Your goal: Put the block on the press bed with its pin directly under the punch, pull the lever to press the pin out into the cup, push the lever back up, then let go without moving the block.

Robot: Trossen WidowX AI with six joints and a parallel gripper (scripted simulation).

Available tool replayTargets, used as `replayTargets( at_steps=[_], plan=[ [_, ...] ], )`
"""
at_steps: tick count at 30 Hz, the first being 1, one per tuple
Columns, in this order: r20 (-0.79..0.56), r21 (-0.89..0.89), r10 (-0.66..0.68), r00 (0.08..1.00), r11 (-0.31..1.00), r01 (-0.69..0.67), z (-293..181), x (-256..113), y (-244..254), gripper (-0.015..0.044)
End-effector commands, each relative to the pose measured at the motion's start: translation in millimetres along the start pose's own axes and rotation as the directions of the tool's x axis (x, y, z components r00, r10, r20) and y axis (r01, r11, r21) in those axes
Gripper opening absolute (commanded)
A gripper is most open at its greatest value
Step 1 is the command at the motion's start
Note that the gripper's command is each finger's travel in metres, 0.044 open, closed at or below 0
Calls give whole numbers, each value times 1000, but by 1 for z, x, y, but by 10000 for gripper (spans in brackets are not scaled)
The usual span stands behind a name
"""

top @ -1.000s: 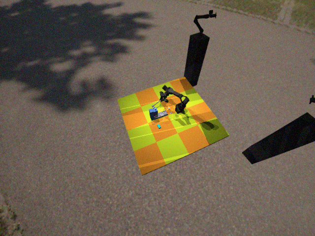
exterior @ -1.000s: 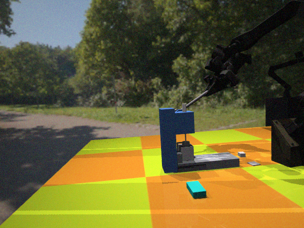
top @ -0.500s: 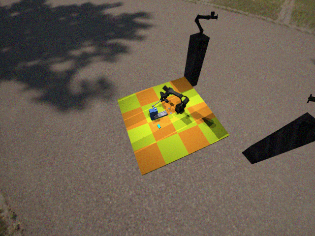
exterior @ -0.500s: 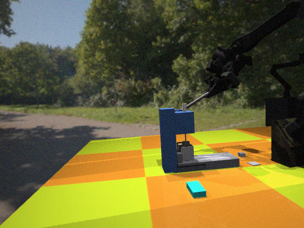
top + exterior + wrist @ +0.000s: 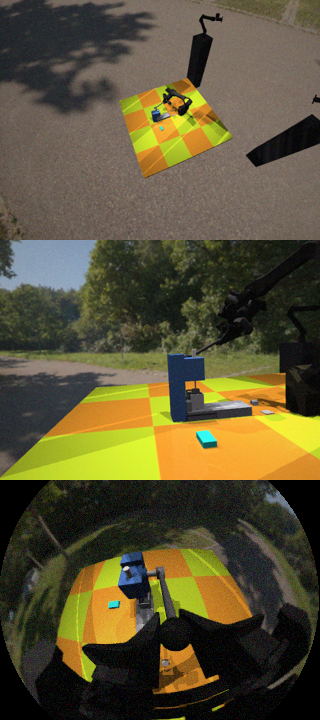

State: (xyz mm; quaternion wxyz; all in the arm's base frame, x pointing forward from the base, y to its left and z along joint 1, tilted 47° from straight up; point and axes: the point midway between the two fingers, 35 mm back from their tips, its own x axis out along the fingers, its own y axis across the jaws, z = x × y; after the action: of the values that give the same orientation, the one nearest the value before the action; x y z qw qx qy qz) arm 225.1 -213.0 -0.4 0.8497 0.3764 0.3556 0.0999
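Gripping the lever (image 5: 159,105) (image 5: 208,347) (image 5: 166,595) near its dark, ball-like end, my pincer (image 5: 164,101) (image 5: 219,341) (image 5: 168,614) is closed on it, one finger at each side of the knob. The relation I care about is how that handle lies from its pivot: in the exterior view it slants up and right from behind the blue press (image 5: 155,114) (image 5: 177,387) (image 5: 133,580), and the wrist view shows it running beside the head, with its long axis coming toward me. So the pincer sits above and to the right of the pivot, and I judge the pull must swing down in an arc around that pivot, since a straight drag could slide the fingers off or tug the press. The grey block (image 5: 197,401) stands at the left end of the bed (image 5: 164,116) (image 5: 227,407) (image 5: 145,620), close by the upright and below the thin punch (image 5: 195,384). They look lined up from the exterior view, though I cannot tell whether the pin is exactly underneath. The cup I cannot make out. With the handle raised, I take the press stroke to be the step in hand, and I would keep the wrist turning with the handle.
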Motion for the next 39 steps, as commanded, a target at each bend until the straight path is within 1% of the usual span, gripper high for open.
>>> replayTargets(
  at_steps=[1, 39],
  plan=[
    [-24, 8, -6, 1000, 1000, 6, -10, 4, 0, 0],
    [-24, 8, -6, 1000, 1000, 6, -28, 13, 0, 0]
  ],
)
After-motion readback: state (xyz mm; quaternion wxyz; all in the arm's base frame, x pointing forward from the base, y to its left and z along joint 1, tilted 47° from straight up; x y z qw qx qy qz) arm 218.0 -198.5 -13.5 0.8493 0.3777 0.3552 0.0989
